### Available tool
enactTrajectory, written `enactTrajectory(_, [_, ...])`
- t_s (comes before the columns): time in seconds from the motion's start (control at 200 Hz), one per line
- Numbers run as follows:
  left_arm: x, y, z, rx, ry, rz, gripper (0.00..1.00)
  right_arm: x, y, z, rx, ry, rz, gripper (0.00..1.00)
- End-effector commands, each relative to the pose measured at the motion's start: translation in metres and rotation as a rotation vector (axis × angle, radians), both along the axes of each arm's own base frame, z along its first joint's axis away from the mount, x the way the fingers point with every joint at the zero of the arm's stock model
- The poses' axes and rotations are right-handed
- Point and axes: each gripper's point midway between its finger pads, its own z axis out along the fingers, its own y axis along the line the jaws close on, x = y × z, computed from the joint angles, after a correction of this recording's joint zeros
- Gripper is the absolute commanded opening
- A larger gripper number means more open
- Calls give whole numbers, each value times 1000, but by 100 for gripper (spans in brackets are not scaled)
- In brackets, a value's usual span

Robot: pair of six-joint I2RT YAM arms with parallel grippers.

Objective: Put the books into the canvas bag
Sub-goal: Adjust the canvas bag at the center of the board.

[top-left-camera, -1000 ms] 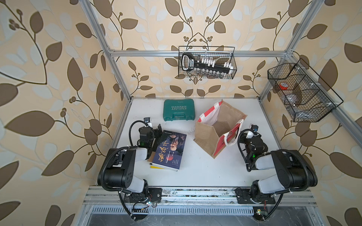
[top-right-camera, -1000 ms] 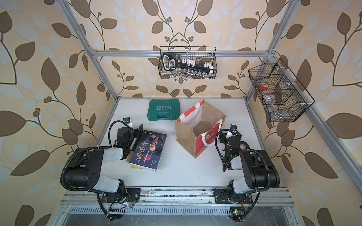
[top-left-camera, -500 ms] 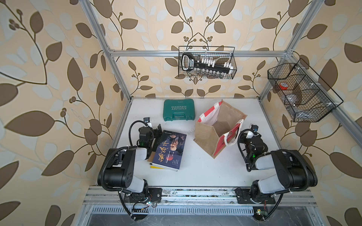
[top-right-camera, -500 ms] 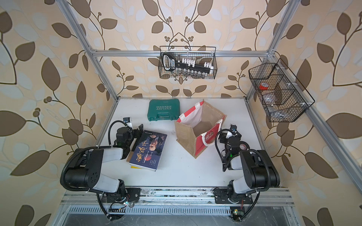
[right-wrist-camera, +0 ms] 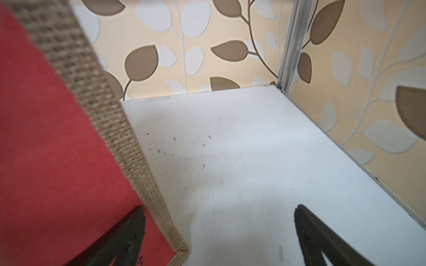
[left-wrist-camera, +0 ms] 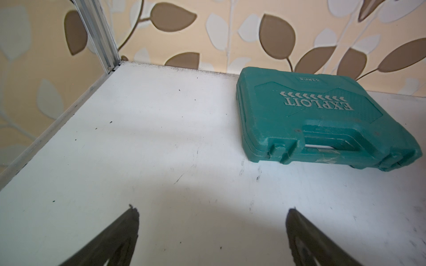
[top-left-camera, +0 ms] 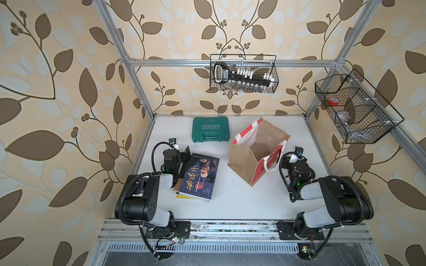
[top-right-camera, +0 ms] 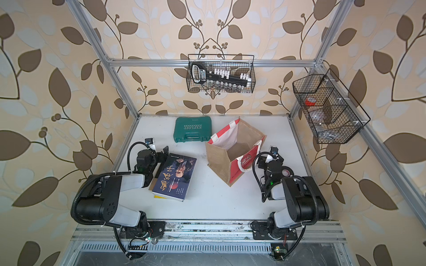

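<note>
As I judge it, the task is at its very beginning. The books [top-left-camera: 199, 178] lie in a flat pile on the tabletop [top-left-camera: 232, 205], on the side of the left arm. The top one has a dark navy cover with a large Chinese title, and under it a yellow edge shows. How many books the pile holds I cannot tell. The canvas bag [top-left-camera: 243, 162] stands upright near the middle of the tabletop, well apart from the pile, with its mouth wide open. In both top views one can look down to its brown bottom, and no book shows inside. So every book is left to be put in.

The left claw [left-wrist-camera: 212, 213] is open, with nothing between its fingers. In both top views it sits low, just beside the far corner of the pile, and its wrist camera looks toward the green tool case [left-wrist-camera: 322, 119]. The right claw [right-wrist-camera: 220, 208] is also open and empty. It stands just beside the red panel of the bag, near the white rope handle [top-left-camera: 267, 165]. Whether one finger touches the panel I cannot tell.

The tabletop is white and flat, with small dark scuff marks. The tool case lies closed near the back wall. An aluminium frame [top-left-camera: 173, 62] surrounds the cell, and the walls carry beige wallpaper with brown leaves. A black wire basket [top-left-camera: 244, 73] with tools hangs at the back, and a second wire basket [top-left-camera: 355, 108] hangs on the right side.
</note>
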Motion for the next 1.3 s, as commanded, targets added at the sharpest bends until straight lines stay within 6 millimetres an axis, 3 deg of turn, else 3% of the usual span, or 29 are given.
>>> enactTrajectory(0.0, [-10,11,-24,43,111,34,99,5,0,10,-11,-29,-8,99])
enactTrajectory(0.22, [8,47,3,37,323,285,99,5,0,9,-11,-26,-8,99])
enactTrajectory(0.45, [14,63,83,22,483,447,99,5,0,10,-12,-28,-8,99])
enactTrajectory(0.555, [5,57,101,-1,589,434,99,6,1,9,-11,-27,-2,99])
enactTrajectory(0.73, [-24,44,110,-65,710,410,99,7,0,8,3,-20,14,98])
enactTrajectory(0.875, [-40,8,113,-235,679,250,99,8,0,7,8,-17,22,99])
enactTrajectory(0.89, [-44,5,121,-254,647,232,99,8,0,8,8,-18,23,99])
enactTrajectory(0.97, [-54,-11,127,-309,605,143,99,15,25,5,-3,9,191,99])
enactTrajectory(1.185, [-76,-37,132,-382,578,9,99,16,18,8,9,2,171,99])
enactTrajectory(1.295, [-79,-42,123,-395,603,-13,99,32,-12,10,41,117,-10,99])
